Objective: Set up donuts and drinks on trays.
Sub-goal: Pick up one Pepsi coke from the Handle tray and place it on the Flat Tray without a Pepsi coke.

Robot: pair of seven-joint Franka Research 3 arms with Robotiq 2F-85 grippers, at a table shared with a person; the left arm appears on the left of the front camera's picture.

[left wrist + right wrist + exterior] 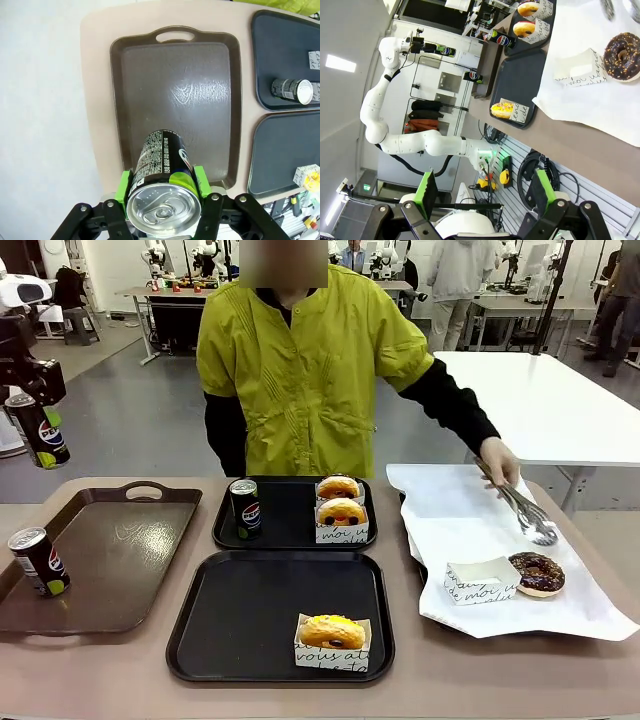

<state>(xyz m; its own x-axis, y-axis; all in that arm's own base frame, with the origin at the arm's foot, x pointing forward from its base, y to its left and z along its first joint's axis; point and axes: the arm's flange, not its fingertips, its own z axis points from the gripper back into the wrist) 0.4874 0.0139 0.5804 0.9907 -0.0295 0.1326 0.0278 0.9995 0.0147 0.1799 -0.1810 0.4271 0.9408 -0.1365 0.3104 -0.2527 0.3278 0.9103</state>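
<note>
Your left gripper (162,186) is clamping a Pepsi can (161,150) — brown tray (200,65) lying beneath it. Your right gripper (484,192) is gaping wide.

Can (245,508) and donuts (341,512) sit on far tray (290,525).

Front cam is sitting on the robot side, looking across the surface (100,680) at the person (300,370). Left wrist cam is looking straight down from well above the brown tray (175,75), with the can (162,165) close to the lens. Right wrist cam is viewing rolled sideways from beyond the surface's right end. All three are sharing the black trays (250,610).
</note>
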